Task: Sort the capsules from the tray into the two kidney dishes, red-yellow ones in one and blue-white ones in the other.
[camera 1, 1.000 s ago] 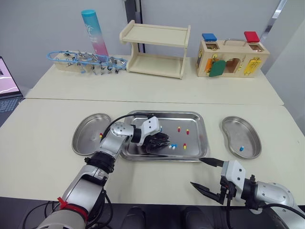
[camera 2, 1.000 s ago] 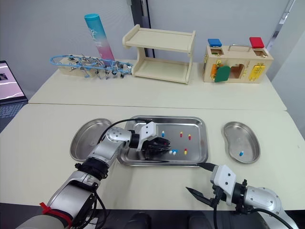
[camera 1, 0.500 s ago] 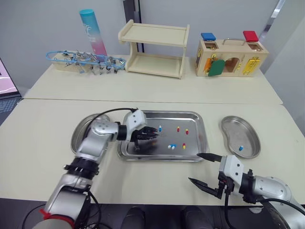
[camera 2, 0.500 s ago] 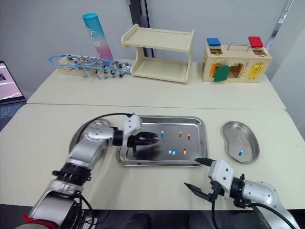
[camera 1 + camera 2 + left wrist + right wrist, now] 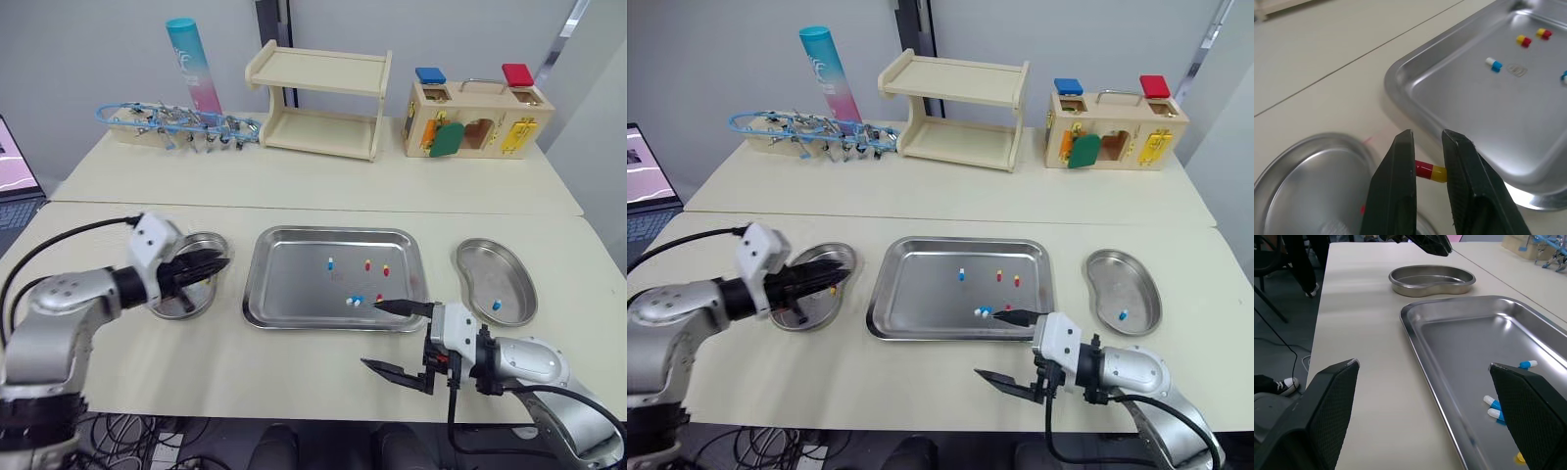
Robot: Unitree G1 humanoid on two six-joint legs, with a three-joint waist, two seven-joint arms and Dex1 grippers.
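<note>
Left pincer (image 5: pixel 1426 142) pinches a red-yellow capsule (image 5: pixel 1431 172) near the rim of the kidney dish (image 5: pixel 1303 196).

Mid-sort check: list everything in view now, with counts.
tray: one, steel, table centre
kidney dishes: two, steel, left dish and right dish flanking tray
blue-white capsules: four, three in tray, one in right dish
red-yellow capsules: four, three in tray, one in left dish
held capsule: one, red-yellow, by left dish
tube, tool rack, shelf, lock box: one each, back table
laptop: one, far left
left gripper: fingers shut on held capsule
right gripper: fingers open, before tray
</note>
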